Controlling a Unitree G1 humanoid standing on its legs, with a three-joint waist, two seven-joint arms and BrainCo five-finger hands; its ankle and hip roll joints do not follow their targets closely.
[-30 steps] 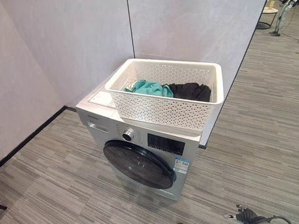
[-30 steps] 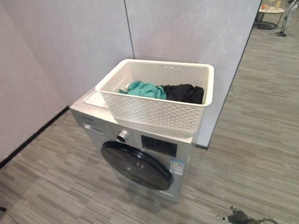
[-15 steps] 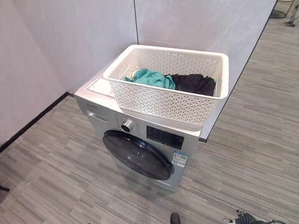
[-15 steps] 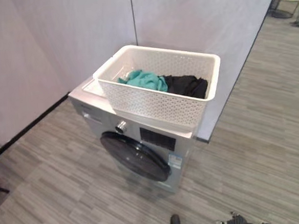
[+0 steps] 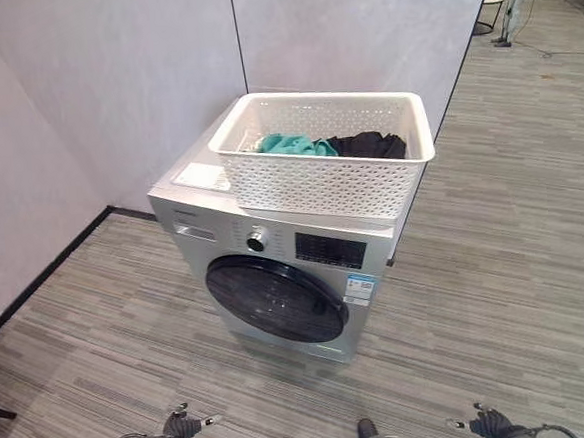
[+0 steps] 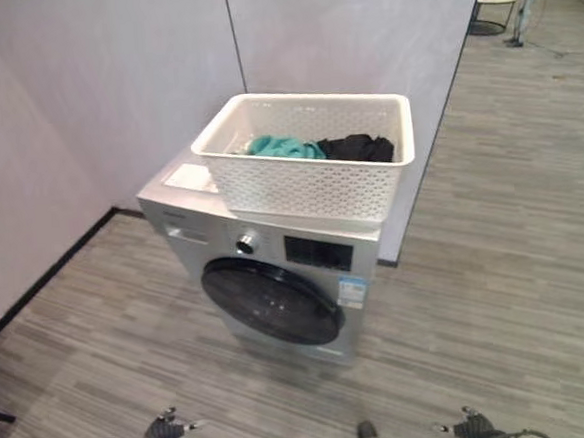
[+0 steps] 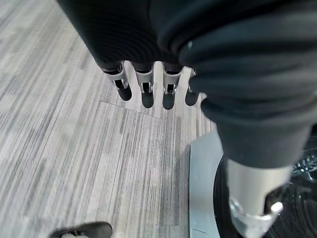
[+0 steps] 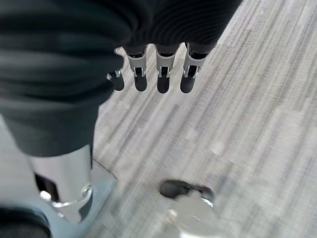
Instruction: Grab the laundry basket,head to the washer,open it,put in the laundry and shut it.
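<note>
White laundry basket [image 5: 325,173] sits on top of the silver washer [image 5: 276,270], teal and black laundry [image 5: 332,146] inside, round door [image 5: 276,298] shut, left robot hand [image 7: 143,84] and right robot hand [image 8: 158,69] hang low over the floor, fingers straight, holding nothing

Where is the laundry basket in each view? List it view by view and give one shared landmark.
Left eye view: laundry basket upper centre, standing on top of the washer.
Right eye view: upper centre, a little further left in the picture, on the same washer top.
Shared landmark: the washer's dark round door, directly below the basket.
</note>
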